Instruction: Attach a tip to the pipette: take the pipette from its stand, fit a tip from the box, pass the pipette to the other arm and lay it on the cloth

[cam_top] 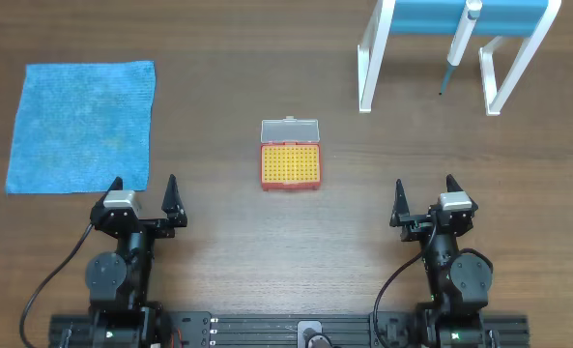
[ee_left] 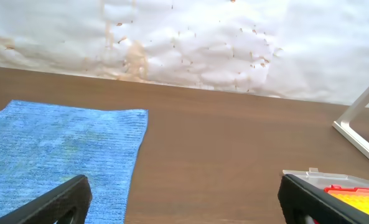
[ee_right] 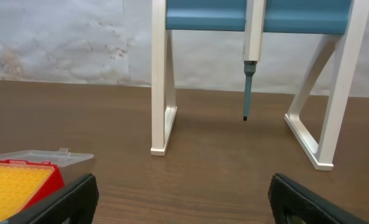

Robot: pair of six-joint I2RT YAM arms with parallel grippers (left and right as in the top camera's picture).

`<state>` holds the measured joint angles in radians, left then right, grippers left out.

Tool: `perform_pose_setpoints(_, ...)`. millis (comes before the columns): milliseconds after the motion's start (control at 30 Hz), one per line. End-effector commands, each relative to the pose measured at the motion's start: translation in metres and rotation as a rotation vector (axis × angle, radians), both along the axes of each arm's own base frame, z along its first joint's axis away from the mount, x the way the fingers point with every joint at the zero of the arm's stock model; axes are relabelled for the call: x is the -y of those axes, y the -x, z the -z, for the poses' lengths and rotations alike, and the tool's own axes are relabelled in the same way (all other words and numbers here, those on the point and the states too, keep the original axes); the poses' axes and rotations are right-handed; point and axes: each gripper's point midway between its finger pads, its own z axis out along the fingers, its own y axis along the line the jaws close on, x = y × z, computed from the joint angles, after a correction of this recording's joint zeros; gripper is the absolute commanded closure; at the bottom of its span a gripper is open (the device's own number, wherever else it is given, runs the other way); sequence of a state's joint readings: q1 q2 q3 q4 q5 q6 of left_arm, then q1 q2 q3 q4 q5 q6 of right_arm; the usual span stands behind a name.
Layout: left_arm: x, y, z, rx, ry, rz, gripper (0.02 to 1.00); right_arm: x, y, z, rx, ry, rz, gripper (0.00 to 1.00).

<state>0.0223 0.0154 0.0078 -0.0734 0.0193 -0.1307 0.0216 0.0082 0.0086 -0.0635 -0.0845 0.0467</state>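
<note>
While the right gripper (cam_top: 425,186) stood wide open and empty, the pipette (cam_top: 458,48) hung nearly upright in its stand (cam_top: 369,68), well ahead of it; the open left gripper (cam_top: 144,184) was farther.

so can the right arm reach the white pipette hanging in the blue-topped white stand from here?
Probably yes. The right gripper is open and faces the white pipette, which hangs between the stand's legs with only bare wooden table between; the orange tip box sits off to the side.
</note>
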Motion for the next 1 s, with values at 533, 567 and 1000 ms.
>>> perform_pose_setpoints(533,-0.001,0.001,0.0,0.004,-0.017,-0.004,0.047,-0.002,0.0,0.001,0.001,0.01,-0.009,0.119)
perform_pose_setpoints(567,-0.001,0.001,0.0,0.004,-0.017,-0.004,0.049,-0.002,0.0,0.001,0.001,0.01,-0.01,0.121)
perform_pose_setpoints(1000,-0.001,0.001,0.0,0.004,-0.017,-0.005,0.047,0.019,-0.001,0.0,-0.01,0.008,0.105,0.119)
